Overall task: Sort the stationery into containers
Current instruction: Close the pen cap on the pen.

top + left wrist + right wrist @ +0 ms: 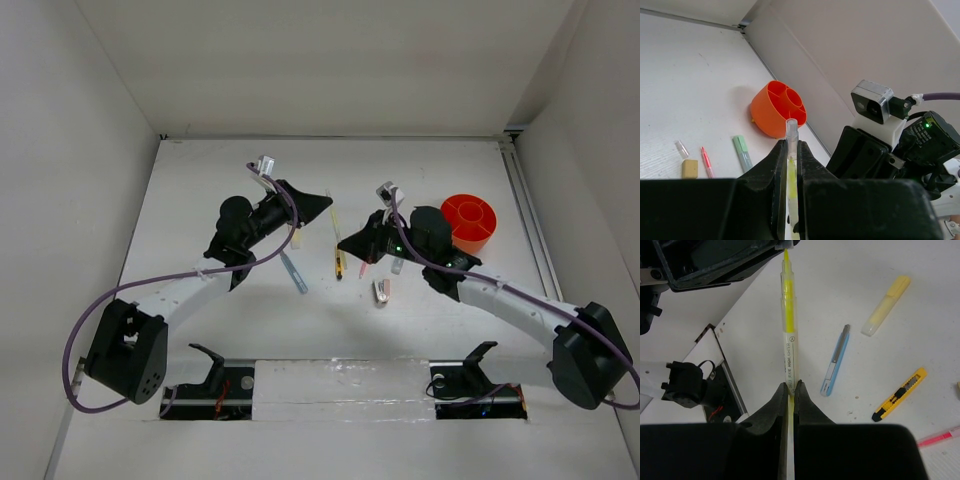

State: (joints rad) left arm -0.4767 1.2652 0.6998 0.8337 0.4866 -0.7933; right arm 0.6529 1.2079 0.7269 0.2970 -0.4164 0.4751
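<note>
L grip [792, 146]: clamps clear cap [791, 128] | R grip [790, 388]: clamps highlighter [789, 340] (nib bare)

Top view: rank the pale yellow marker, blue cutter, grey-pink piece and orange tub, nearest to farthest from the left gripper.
1. pale yellow marker, just on the near side of the left gripper, whose jaws pinch the clear cap.
2. blue cutter, further toward the arm bases.
3. grey-pink piece, right of centre.
4. orange tub, far right.
</note>
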